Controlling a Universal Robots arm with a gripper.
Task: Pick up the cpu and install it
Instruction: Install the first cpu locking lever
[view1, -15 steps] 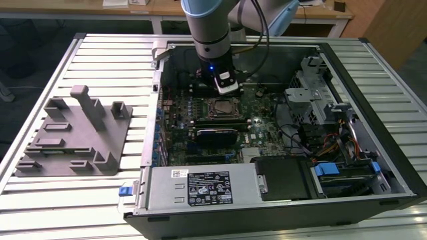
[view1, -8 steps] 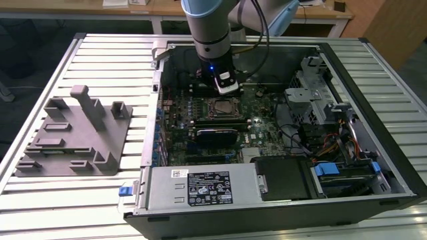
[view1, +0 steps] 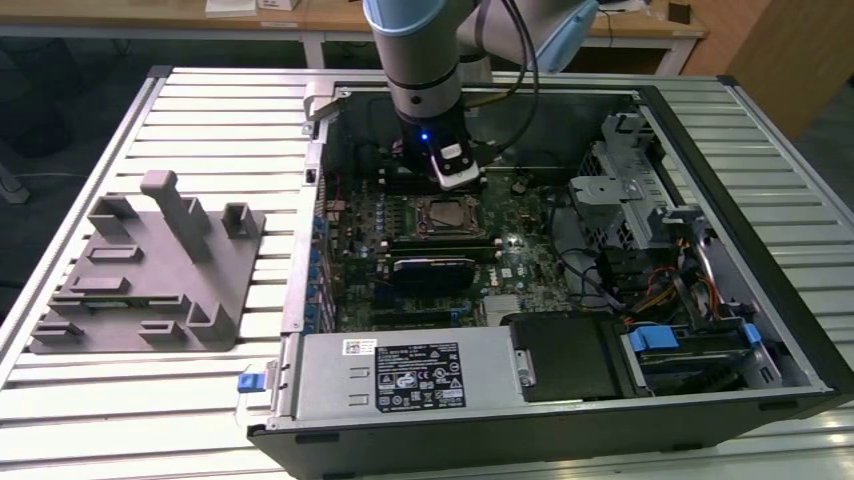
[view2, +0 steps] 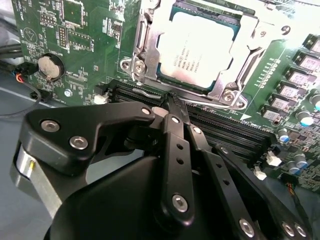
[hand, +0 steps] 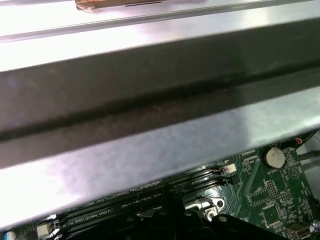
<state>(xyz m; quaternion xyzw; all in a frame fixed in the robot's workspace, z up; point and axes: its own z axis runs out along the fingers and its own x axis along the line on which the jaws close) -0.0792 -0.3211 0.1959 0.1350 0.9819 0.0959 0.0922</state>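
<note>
The cpu (view2: 197, 47) lies flat in its socket on the green motherboard (view2: 85, 55), inside the metal retention frame, its silvery top facing up. In the exterior view the cpu (view1: 441, 213) sits in the middle of the open computer case, just in front of my gripper (view1: 454, 182). My gripper (view2: 172, 97) hangs over the black memory slots (view2: 225, 127) beside the socket. Its black fingers (view2: 175, 145) are shut together at the tips with nothing between them.
A grey plastic holder (view1: 147, 270) with upright posts stands on the slatted table at the exterior view's left. The case (view1: 747, 250) holds a power supply (view1: 400, 375) at the front, a drive cage (view1: 621, 200) and cables. A metal chassis wall (hand: 150, 150) runs close to the wrist.
</note>
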